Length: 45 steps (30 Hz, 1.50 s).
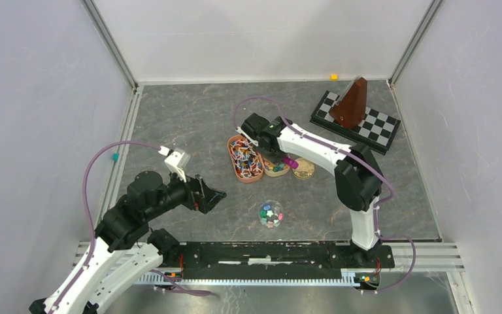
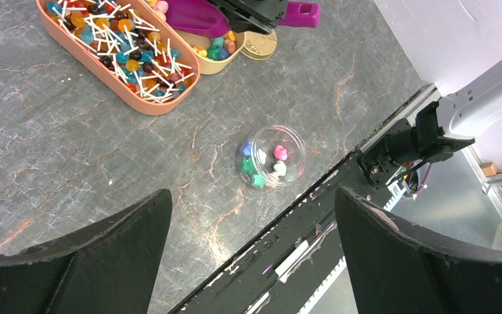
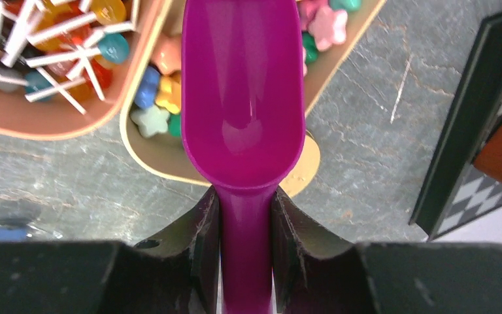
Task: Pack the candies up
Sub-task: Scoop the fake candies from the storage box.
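Grey table [image 1: 189, 118]: lollipop tray [image 2: 145, 108] beside the candies [image 3: 329, 23], scoop [image 3: 242, 98] above, chessboard [image 1: 380, 125] apart.

The scoop [image 3: 242, 98] is magenta, the candies [image 3: 168, 93] multicoloured, the board [image 1: 382, 127] black-and-white chequered.

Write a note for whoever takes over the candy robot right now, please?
Left pincer: open, empty, over the table near the clear round jar.
Right pincer: shut on the magenta plastic scoop, which is empty, over the tan bowl of star-shaped candies.
Done: a few candies lie in the jar.
Left: scoop the rest from the bowl into the jar.
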{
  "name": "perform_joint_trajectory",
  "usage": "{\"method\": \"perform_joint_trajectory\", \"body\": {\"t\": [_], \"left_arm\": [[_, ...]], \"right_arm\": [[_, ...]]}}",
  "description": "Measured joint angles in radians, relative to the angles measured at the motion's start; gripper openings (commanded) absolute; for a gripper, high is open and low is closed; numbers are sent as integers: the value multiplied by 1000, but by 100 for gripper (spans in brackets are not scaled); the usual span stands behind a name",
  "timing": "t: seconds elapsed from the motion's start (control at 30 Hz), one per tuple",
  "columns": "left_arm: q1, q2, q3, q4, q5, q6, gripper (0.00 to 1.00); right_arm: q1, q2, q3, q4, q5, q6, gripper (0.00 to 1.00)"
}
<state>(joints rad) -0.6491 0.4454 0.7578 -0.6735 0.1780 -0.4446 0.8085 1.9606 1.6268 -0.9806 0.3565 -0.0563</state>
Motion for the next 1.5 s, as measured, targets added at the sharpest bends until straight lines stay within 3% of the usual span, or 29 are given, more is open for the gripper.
{"method": "perform_joint_trajectory", "body": {"t": [0.47, 1.5], "left_arm": [[0, 26, 0, 3, 0, 0, 100], [0, 35, 0, 3, -18, 0, 100]], "right_arm": [[-28, 70, 21, 98, -14, 4, 0], [-65, -147, -410, 530, -70, 42, 0]]}}
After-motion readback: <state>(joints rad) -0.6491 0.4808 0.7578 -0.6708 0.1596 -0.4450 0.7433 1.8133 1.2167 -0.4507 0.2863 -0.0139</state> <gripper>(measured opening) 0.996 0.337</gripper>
